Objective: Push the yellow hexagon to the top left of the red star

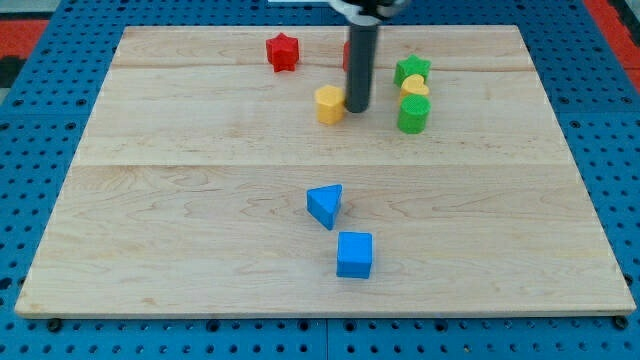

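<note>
The yellow hexagon lies on the wooden board near the view's top centre. The red star lies up and to the left of it, close to the board's top edge. My tip is at the end of the dark rod and sits right against the hexagon's right side. A small red block shows partly behind the rod, mostly hidden by it.
A green star, a yellow block and a green cylinder are clustered to the right of the rod. A blue triangle and a blue cube lie lower centre. The wooden board rests on a blue pegboard.
</note>
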